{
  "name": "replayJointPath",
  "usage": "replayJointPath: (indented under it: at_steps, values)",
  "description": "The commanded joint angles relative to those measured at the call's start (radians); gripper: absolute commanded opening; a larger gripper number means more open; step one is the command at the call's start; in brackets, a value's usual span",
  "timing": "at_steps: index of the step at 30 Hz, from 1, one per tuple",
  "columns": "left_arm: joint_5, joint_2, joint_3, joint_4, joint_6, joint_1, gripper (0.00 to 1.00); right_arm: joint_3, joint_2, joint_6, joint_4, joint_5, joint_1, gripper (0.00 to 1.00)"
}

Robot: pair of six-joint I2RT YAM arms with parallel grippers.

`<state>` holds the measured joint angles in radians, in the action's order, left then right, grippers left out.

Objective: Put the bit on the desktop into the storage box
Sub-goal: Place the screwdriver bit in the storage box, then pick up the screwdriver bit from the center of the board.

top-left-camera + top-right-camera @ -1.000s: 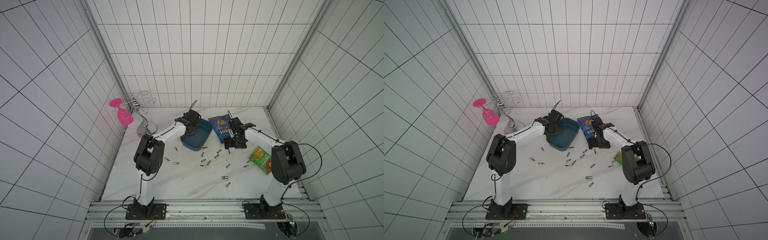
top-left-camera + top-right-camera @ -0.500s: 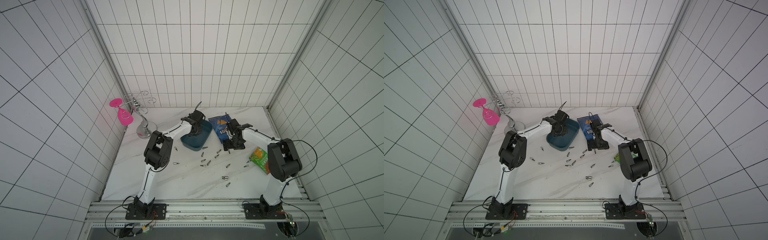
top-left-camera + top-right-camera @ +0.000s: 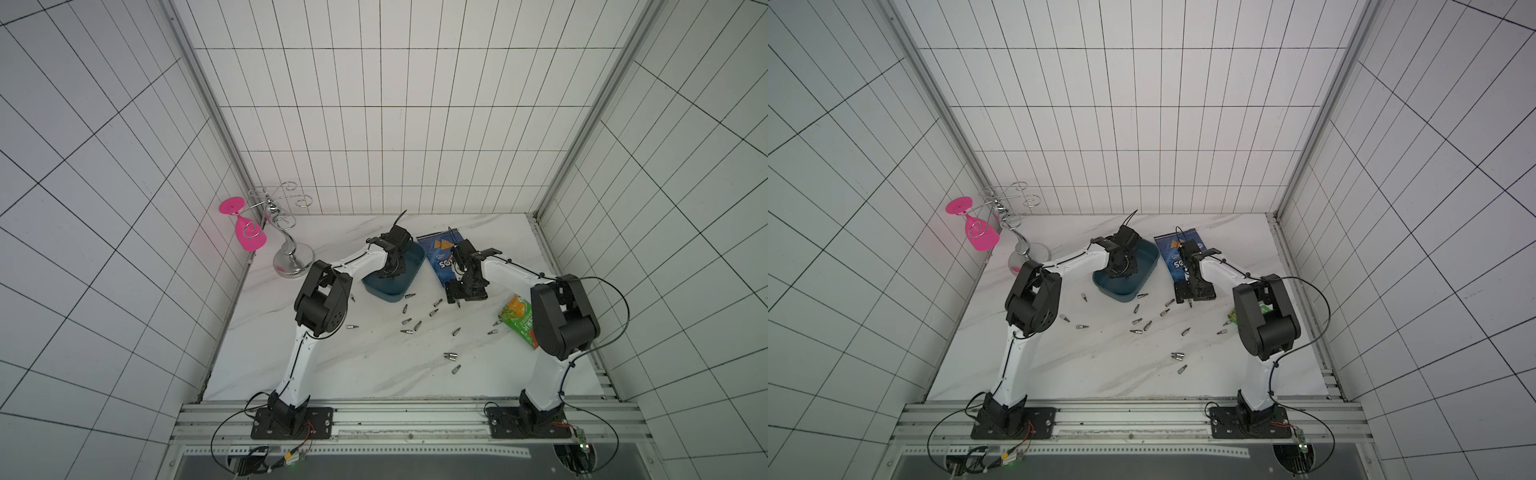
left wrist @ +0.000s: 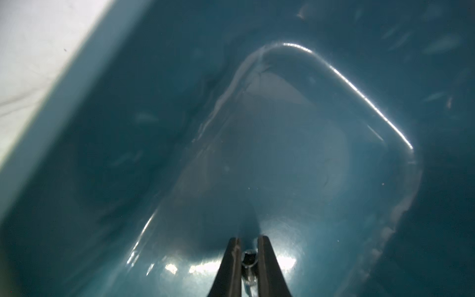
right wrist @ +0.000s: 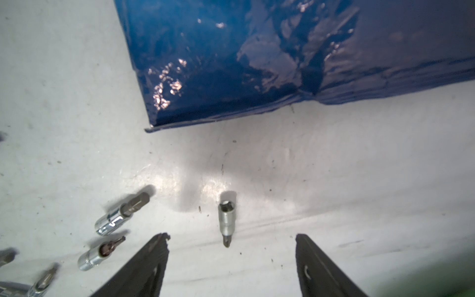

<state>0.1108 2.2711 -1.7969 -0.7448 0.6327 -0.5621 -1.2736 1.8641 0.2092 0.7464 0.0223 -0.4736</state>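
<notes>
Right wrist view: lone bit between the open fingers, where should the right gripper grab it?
Grip the thick silver shank of the bit, not the narrow dark tip. It lies flat on the desktop, tip toward the right gripper, whose open jaws flank only that tip. Probably advance slightly, come straight down, close across its width.

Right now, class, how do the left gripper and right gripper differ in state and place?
The left gripper is shut on a silver bit; the right gripper is open, gripping nothing. The left gripper hangs inside the storage box; the right gripper straddles a loose bit on the desktop. Both point downward.
</notes>
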Motion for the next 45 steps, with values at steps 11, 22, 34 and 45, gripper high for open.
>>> replayJointPath:
  at_steps: [11, 22, 34, 45]
  values:
    - [0.001, 0.013, -0.026, -0.01, -0.033, -0.004, 0.04, -0.02, 0.057, -0.01, -0.008, 0.024, -0.009, 0.56]
    - [0.013, -0.012, -0.018, -0.013, -0.036, -0.004, 0.35, -0.018, 0.08, -0.016, -0.008, 0.042, -0.009, 0.41]
    - [0.053, -0.124, -0.048, -0.049, -0.039, -0.004, 0.55, -0.007, 0.093, -0.024, 0.004, 0.039, -0.009, 0.26]
    - [0.091, -0.342, 0.024, -0.129, -0.035, 0.041, 0.57, -0.002, 0.111, -0.016, 0.005, 0.072, -0.009, 0.06]
